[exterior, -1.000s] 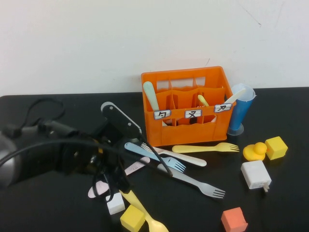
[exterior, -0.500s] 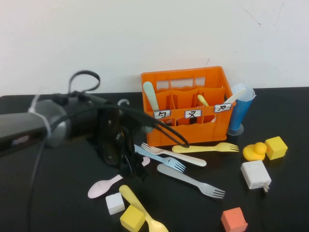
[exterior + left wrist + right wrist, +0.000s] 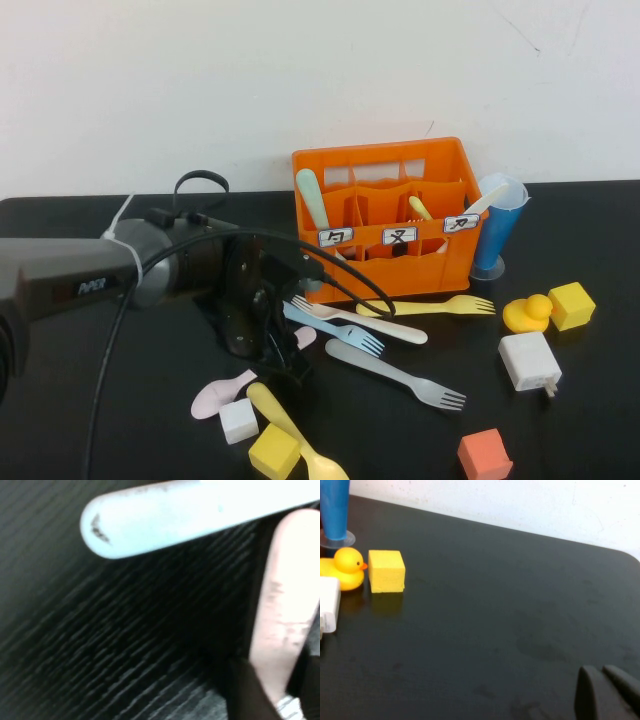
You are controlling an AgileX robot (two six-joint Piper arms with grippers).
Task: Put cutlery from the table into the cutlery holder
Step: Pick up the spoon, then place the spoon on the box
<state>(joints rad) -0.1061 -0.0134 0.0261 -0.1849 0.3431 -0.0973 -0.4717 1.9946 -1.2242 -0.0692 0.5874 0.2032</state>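
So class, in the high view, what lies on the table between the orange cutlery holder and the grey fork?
The high view shows a cream-yellow fork, a white utensil and a pale blue fork between the cutlery holder and the grey fork.

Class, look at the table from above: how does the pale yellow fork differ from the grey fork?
1. The pale yellow fork lies close along the front of the orange cutlery holder; the grey fork lies farther out on the table.
2. The yellow fork lies nearly level across the view; the grey fork slants.
3. Yellow against grey.

Shared: both lie flat, tines toward the robot's right, untouched by the left gripper.
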